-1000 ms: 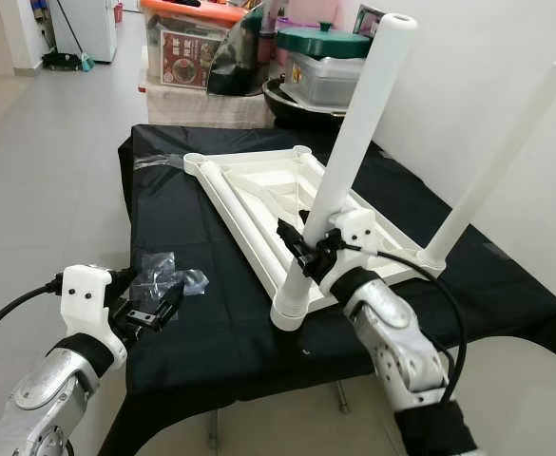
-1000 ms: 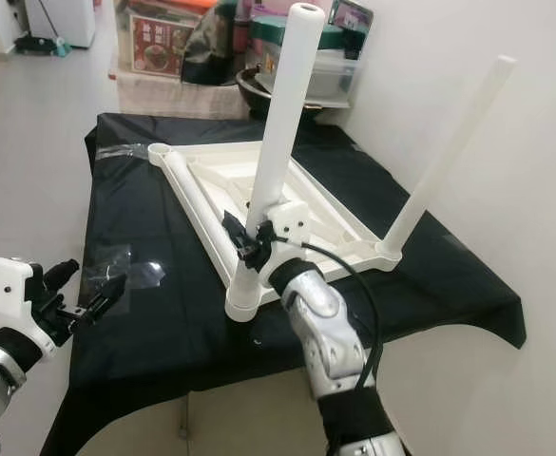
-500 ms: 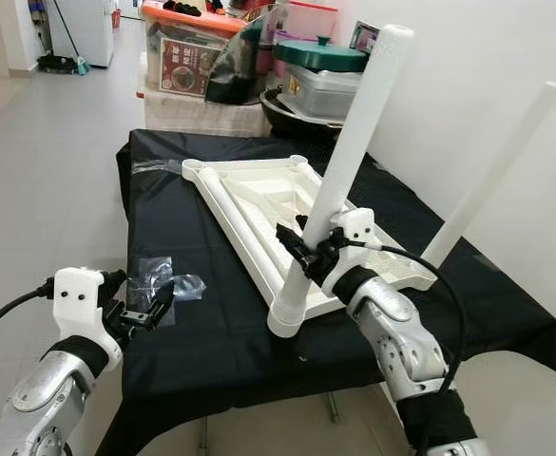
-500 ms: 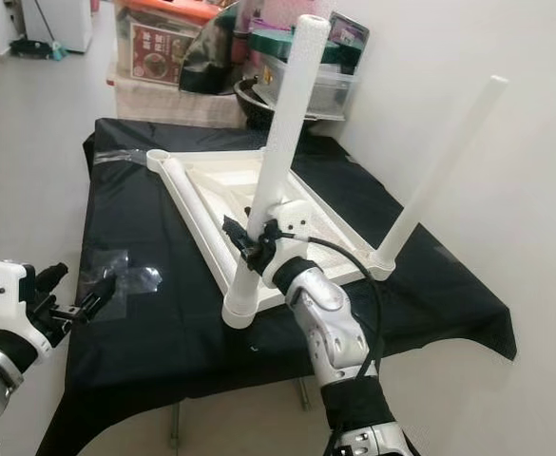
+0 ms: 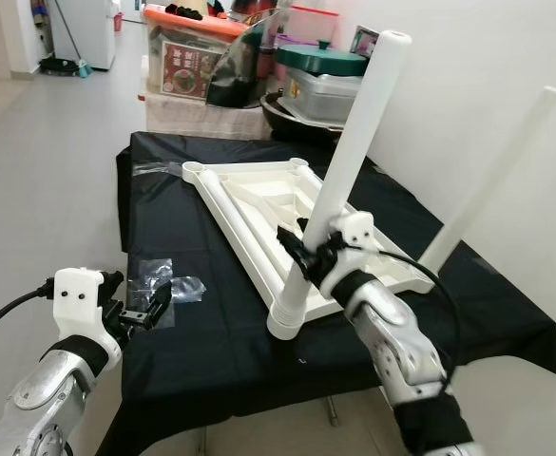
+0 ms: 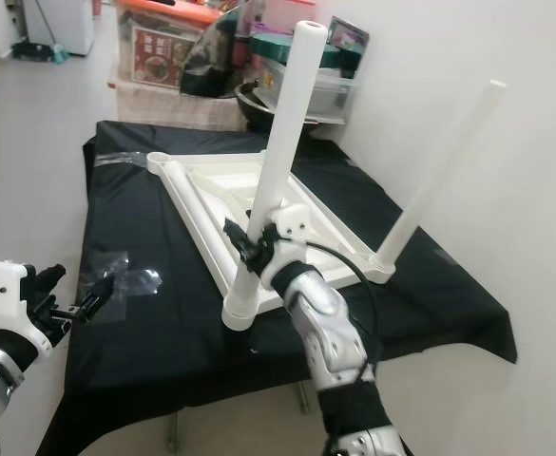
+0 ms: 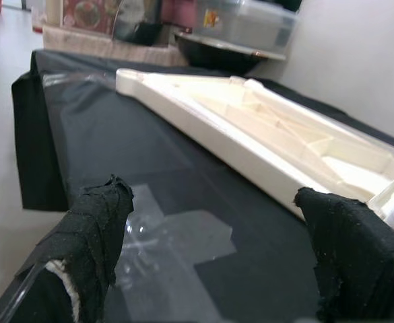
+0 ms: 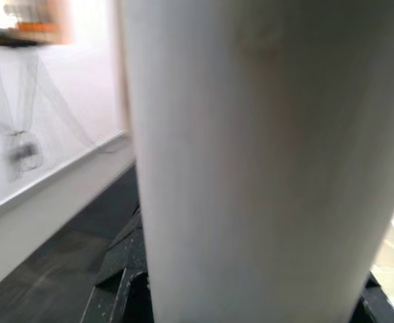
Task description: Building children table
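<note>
A white children's tabletop (image 5: 258, 195) lies upside down on the black-covered table (image 5: 211, 332). One white leg (image 5: 354, 142) stands tilted in the tabletop's near corner socket, and my right gripper (image 5: 301, 255) is shut on its lower part. In the right wrist view the leg (image 8: 250, 161) sits close against the camera. A second white leg (image 5: 491, 171) stands in the right corner by the wall. My left gripper (image 5: 149, 309) is open at the table's near left edge, just short of strips of clear tape. Its black fingers (image 7: 95, 222) frame the tape (image 7: 163, 242) and the tabletop (image 7: 250, 128).
Storage boxes (image 5: 187, 52), a green-lidded pot (image 5: 320, 62) and a black pan (image 5: 297, 109) crowd the far end behind the table. A white wall (image 5: 487, 57) runs along the right. Open tiled floor (image 5: 40, 171) lies to the left.
My left gripper has drawn back slightly from the clear tape. The right gripper still holds the leg in the corner socket; the view has shifted a little.
</note>
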You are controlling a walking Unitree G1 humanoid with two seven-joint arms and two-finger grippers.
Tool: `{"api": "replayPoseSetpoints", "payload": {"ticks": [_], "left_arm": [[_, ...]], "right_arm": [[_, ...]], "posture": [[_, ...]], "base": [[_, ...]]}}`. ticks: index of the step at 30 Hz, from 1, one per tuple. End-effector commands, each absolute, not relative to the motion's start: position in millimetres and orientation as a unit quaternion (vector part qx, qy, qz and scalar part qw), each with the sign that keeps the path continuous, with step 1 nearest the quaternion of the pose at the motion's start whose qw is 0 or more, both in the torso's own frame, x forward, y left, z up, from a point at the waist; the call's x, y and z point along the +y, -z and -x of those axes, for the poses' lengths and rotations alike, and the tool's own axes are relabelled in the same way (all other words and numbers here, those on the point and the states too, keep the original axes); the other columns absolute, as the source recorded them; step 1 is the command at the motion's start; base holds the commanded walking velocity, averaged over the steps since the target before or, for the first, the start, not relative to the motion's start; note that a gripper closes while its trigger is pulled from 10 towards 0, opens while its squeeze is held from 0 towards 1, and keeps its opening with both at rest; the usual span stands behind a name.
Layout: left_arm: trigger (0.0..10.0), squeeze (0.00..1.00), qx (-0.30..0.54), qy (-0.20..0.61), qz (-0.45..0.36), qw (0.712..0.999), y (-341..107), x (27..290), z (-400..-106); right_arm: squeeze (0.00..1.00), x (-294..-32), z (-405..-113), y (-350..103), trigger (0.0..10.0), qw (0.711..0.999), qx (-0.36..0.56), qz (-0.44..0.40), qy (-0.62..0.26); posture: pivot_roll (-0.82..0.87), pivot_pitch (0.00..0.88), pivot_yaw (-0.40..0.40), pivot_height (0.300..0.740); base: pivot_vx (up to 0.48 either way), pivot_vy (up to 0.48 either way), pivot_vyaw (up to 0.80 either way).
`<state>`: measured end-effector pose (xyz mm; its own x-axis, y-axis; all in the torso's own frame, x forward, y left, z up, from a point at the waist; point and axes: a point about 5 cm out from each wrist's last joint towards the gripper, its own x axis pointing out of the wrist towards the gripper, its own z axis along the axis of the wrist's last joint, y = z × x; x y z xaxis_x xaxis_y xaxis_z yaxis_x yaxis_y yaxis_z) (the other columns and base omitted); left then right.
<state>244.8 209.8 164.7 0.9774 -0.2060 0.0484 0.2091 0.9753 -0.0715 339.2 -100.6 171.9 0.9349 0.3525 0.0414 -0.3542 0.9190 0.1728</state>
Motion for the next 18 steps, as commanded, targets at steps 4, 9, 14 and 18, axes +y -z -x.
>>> {"api": "replayPoseSetpoints", "payload": {"ticks": [4,9,14,18], "left_arm": [[10.0,0.0,-0.016,0.093,0.038,0.995,-162,210,-245],[10.0,0.0,-0.016,0.087,0.029,0.996,-164,214,-245],[10.0,0.0,-0.017,0.084,0.024,0.996,-164,214,-249],[10.0,0.0,-0.018,0.079,0.022,0.996,-164,214,-253]], "right_arm": [[0.0,-158,-338,-127,0.0,0.977,0.138,-0.125,0.099],[0.0,-159,-324,-144,0.0,0.97,0.114,-0.147,0.156],[0.0,-163,-320,-151,0.0,0.966,0.095,-0.149,0.189],[0.0,-164,-318,-151,0.0,0.958,0.095,-0.164,0.214]], "posture": [[0.18,0.0,-0.188,0.74],[0.16,0.0,-0.173,0.74],[0.15,0.0,-0.165,0.74],[0.15,0.0,-0.156,0.74]], "base": [[0.0,0.0,0.0],[0.0,0.0,0.0],[0.0,0.0,0.0],[0.0,0.0,0.0]]}}
